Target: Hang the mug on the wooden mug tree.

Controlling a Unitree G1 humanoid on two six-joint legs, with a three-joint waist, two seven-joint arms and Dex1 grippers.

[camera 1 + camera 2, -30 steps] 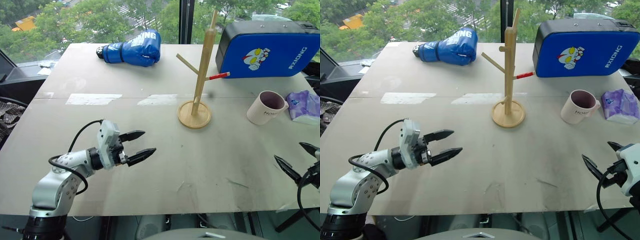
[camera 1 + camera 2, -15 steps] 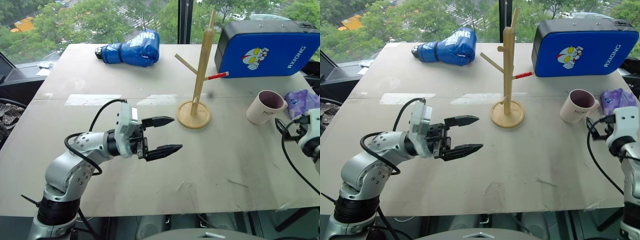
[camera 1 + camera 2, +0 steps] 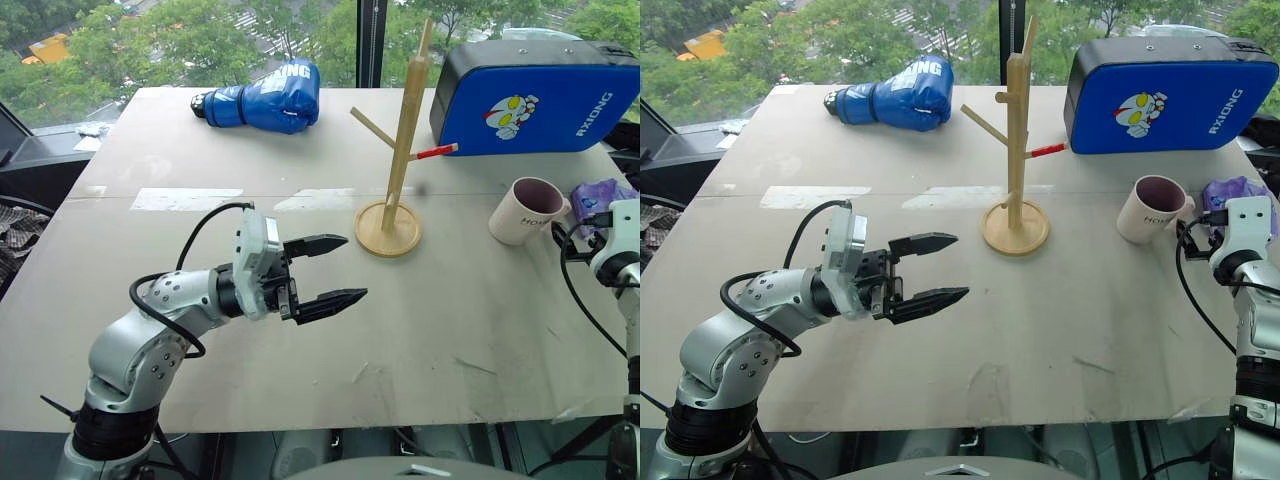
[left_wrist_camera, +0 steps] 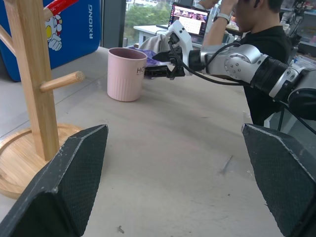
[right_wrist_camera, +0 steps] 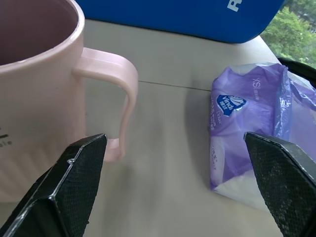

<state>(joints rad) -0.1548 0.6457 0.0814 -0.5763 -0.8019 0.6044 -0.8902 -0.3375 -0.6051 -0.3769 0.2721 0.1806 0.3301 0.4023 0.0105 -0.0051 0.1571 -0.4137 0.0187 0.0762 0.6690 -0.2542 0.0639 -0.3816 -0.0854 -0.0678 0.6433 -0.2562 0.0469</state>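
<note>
Beside mug [image 5: 34, 84] handle: open right pincer [image 4: 157, 64] | tissues [image 5: 256, 133] (wrist view)

On the pale desk [image 3: 300, 190] a blue boxing glove [image 3: 265, 97] lies at the far left edge, a blue strike pad [image 3: 535, 95] with a cartoon figure stands at the far right, a purple tissue pack [image 5: 256, 123] lies near the right edge, and a person in black [image 4: 261, 44] sits by a laptop [image 4: 192, 17].
</note>
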